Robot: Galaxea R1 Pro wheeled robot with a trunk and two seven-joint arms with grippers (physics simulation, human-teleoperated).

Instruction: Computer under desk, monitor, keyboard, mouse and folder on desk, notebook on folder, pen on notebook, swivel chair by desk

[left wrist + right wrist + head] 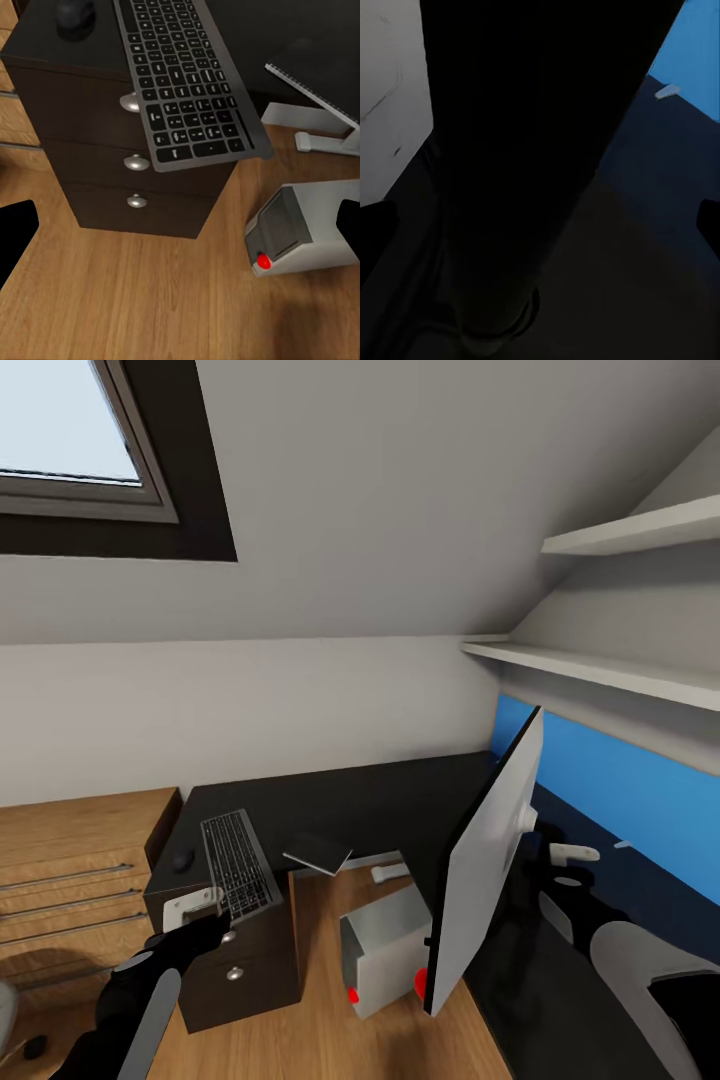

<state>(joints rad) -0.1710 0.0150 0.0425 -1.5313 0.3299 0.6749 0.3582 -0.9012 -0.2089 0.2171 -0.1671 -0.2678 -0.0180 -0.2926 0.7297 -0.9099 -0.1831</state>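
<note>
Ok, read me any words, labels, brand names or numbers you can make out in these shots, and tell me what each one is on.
No text can be read.
Keyboard: pale key legends, too small to read.
Computer: just a red button, no label.
Monitor: plain white back, no brand.

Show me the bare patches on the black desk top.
The black desk top is bare behind the silver-grey keyboard, back to the wall and across to the tilted monitor. Crowded: the drawer end, with the small dark mouse beside the overhanging keyboard.
</note>
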